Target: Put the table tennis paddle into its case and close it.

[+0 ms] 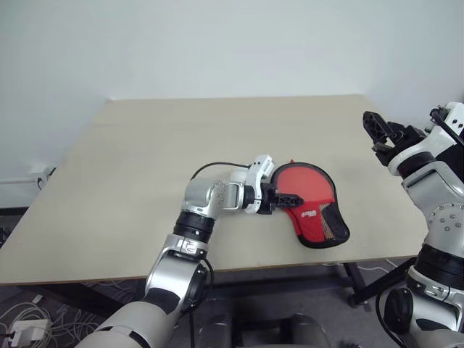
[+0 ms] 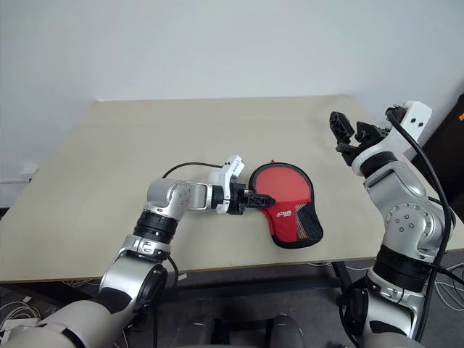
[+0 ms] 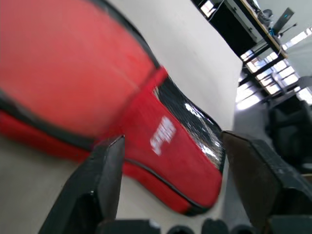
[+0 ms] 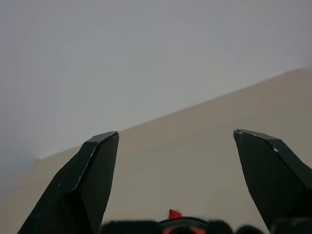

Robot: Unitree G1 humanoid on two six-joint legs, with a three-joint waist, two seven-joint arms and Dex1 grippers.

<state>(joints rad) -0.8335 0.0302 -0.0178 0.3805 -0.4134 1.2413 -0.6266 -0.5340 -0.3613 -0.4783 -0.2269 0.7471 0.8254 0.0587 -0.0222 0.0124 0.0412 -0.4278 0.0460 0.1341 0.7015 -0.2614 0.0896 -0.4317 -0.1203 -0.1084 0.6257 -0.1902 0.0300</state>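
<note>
**Case lay flat and appeared closed; zip not confirmed**

Left eye view: The case (image 1: pixel 312 205) lay flat on the counter (image 1: pixel 145 181), right of centre in the lower half of the frame, round end toward the back, mesh end toward the near edge. No red blade or wooden handle was visible apart from it, so the paddle was judged to be inside. The left gripper (image 1: pixel 284 198) sat at the case's left edge, fingers spread and gripping nothing.

Right eye view: The right gripper (image 2: pixel 350 135) was raised at the right of the frame, well apart from the case, fingers spread and empty.

Left wrist view: The case showed a red fabric outside, white logo, black trim and black mesh. The edges looked joined; whether the zip was fully run could not be told.

Right wrist view: Spread fingers (image 4: pixel 87 180) faced bare counter and wall.
</note>
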